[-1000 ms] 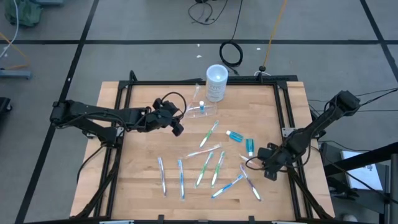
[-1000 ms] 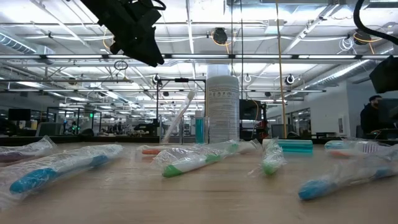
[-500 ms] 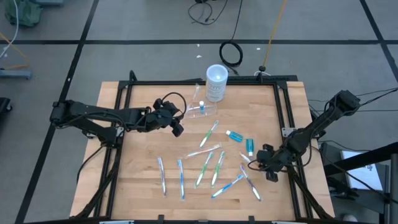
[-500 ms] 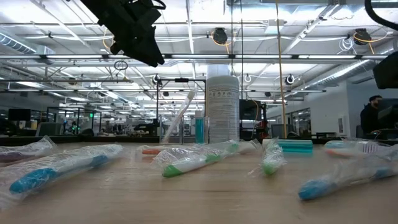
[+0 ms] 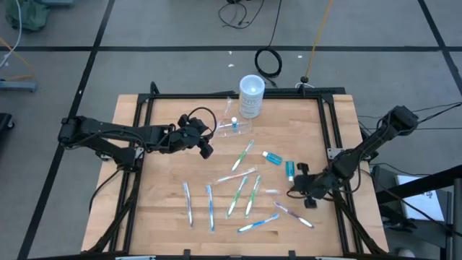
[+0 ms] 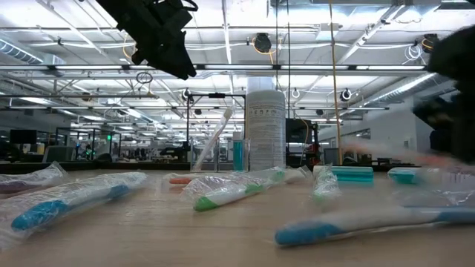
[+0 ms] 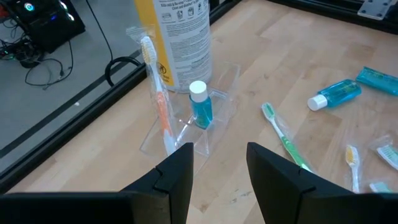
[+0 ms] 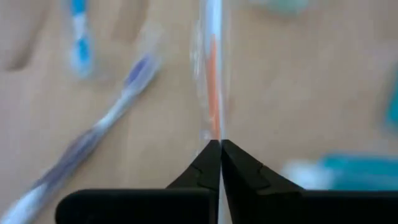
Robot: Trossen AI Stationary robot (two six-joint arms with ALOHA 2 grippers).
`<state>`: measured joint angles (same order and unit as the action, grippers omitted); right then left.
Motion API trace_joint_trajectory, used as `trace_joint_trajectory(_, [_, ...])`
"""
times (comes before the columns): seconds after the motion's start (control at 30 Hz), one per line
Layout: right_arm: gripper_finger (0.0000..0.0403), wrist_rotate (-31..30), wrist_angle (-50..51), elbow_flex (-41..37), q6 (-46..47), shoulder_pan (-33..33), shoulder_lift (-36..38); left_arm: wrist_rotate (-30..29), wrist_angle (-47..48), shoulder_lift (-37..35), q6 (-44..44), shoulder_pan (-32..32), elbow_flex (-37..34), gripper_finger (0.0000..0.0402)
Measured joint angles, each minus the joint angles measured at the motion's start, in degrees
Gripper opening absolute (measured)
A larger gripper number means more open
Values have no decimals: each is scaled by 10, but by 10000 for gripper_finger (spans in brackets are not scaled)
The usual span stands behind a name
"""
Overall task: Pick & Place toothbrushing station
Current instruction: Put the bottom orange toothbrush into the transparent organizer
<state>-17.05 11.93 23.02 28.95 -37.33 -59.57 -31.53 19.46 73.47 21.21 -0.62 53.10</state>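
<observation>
The toothbrushing station (image 7: 193,121), a clear plastic holder, stands on the table by the far edge (image 5: 232,128). An orange toothbrush (image 7: 160,93) and a small blue bottle (image 7: 200,107) stand upright in it. Beside it stands a tall white canister (image 5: 250,96). My left gripper (image 7: 217,171) hovers open above the table just left of and nearer than the station (image 5: 207,150). My right gripper (image 8: 220,144) is at the table's right side (image 5: 293,192), shut on a wrapped toothbrush with an orange handle (image 8: 213,93). My right gripper pinches the near end of the wrapped toothbrush (image 8: 214,132) between its two fingertips. The fingers slant down from the table's right, in line with the brush, which reaches away from them toward the left. I cannot tell whether it is clear of the table.
Several wrapped toothbrushes (image 5: 238,191) lie scattered over the middle and near part of the table. A blue one (image 5: 258,224) and a purple one (image 5: 292,214) lie close to my right gripper. A blue bottle (image 5: 272,157) and a teal tube (image 5: 289,170) lie right of centre.
My right gripper has rolled, moved a little toward the table's left and shut on the wrapped toothbrush. The blue and purple toothbrushes near it have slid and turned on the table. My left gripper has kept still.
</observation>
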Motion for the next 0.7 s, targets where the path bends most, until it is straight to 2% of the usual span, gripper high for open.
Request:
trace_joint_trajectory(0.17, [0,-143,-43,46,-230,48,0,0,0,0,-5,0,0,157])
trace_joint_trajectory(0.27, [0,-229,-205,56,-442,89,1,0,-3,0,-13,0,0,157])
trace_joint_trajectory(0.37, [0,-222,-382,57,-674,130,-7,0,-10,0,-10,0,0,157])
trace_joint_trajectory(0.43, [0,-217,-444,57,-817,153,-18,0,-16,0,-13,0,0,157])
trace_joint_trajectory(0.57, [0,-222,-484,57,-1042,213,-47,0,-28,0,-28,0,0,157])
trace_joint_trajectory(0.7, [0,-221,-535,57,-1191,284,-95,0,-34,0,-33,0,0,157])
